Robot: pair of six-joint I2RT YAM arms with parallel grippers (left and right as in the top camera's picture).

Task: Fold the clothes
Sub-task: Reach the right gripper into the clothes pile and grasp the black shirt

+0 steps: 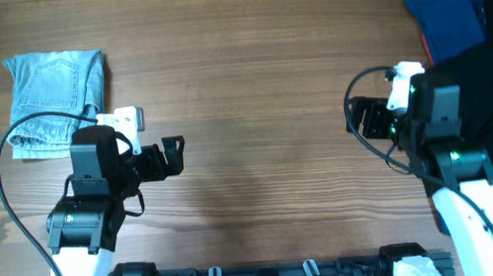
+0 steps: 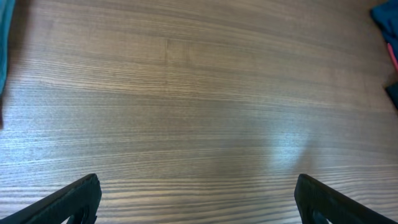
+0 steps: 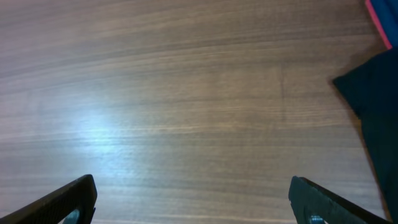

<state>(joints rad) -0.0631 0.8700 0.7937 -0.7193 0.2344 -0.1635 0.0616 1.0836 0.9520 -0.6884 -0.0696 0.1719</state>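
The black garment point(image 1: 487, 83) lies bunched at the right edge of the table, partly behind my right arm; its edge also shows in the right wrist view point(image 3: 376, 106). My right gripper point(image 1: 359, 115) is open and empty over bare wood, just left of the garment; both fingers show wide apart in the right wrist view point(image 3: 193, 199). My left gripper point(image 1: 171, 155) is open and empty over bare wood at the left; it also shows in the left wrist view point(image 2: 198, 199).
A folded light-blue denim piece point(image 1: 54, 97) lies at the back left. A royal-blue cloth point(image 1: 447, 13) lies at the back right, with a strip of red point(image 1: 428, 48) beside it. The wooden table point(image 1: 252, 87) stretches between the arms.
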